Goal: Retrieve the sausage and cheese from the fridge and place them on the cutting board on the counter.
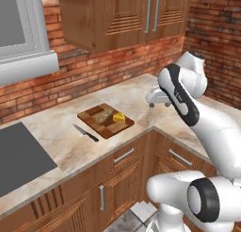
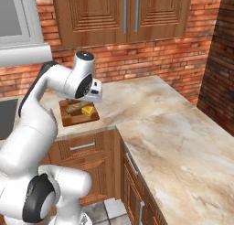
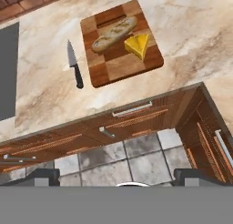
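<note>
The cutting board [image 3: 119, 69] lies on the beige counter [image 3: 195, 27] near its front edge. On the board rests the yellow cheese wedge [image 3: 137, 45], beside a tan speckled bread-like slab [image 3: 113, 34]. The same cheese [image 1: 119, 117] [image 2: 87, 110] sits on the board [image 1: 113, 128] [image 2: 75, 119] in both base views. My gripper [image 3: 117, 175] hangs above the counter's inner corner, to the right of the board, looking down at it. It is open, its fingertips [image 3: 43, 175] far apart with nothing between them. The hand [image 1: 153, 98] [image 2: 93, 92] stays well above the worktop. The sausage and the fridge are out of view.
A black-handled knife [image 3: 75, 66] [image 1: 86, 133] lies on the counter just left of the board. Further left is the dark grey cooktop [image 1: 19, 160] [image 3: 7, 73]. Wooden wall cabinets [image 1: 122, 14] hang above, drawers with metal handles [image 3: 132, 109] sit below. The counter turns an L-corner to the right [image 2: 173, 128].
</note>
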Controlling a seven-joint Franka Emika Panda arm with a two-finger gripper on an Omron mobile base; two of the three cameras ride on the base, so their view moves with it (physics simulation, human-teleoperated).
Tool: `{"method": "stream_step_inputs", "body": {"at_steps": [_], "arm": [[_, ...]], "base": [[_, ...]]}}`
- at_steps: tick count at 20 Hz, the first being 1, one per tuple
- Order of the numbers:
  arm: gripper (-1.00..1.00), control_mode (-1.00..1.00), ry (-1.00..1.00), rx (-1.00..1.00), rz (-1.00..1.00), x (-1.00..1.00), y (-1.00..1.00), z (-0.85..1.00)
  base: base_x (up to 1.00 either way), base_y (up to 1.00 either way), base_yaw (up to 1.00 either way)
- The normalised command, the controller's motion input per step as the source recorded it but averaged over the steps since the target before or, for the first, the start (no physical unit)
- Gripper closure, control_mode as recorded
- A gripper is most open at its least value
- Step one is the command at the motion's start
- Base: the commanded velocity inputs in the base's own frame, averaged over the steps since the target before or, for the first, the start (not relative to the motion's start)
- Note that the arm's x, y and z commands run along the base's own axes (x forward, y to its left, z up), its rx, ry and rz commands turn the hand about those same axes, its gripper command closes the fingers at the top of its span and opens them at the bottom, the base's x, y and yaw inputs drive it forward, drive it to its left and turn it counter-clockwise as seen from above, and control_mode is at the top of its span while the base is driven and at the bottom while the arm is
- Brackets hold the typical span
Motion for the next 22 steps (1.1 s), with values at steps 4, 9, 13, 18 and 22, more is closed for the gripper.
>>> {"method": "stream_step_inputs", "body": {"at_steps": [4,9,13,18,22], "arm": [[-1.0,-1.0,-0.06,-0.04,-0.04,-0.99,-0.04,0.52],[-1.0,-1.0,-0.14,-0.11,-0.12,-0.8,-0.25,0.52],[-1.0,-1.0,-0.19,-0.07,-0.12,-0.75,-0.13,0.51],[-1.0,-1.0,-0.22,-0.02,-0.11,-0.77,-0.02,0.65],[-1.0,-1.0,-0.13,0.0,-0.11,-0.75,-0.05,0.71]], "base": [[0.0,0.0,0.0],[0.0,0.0,0.0],[0.0,0.0,0.0],[0.0,0.0,0.0],[0.0,0.0,0.0]]}}
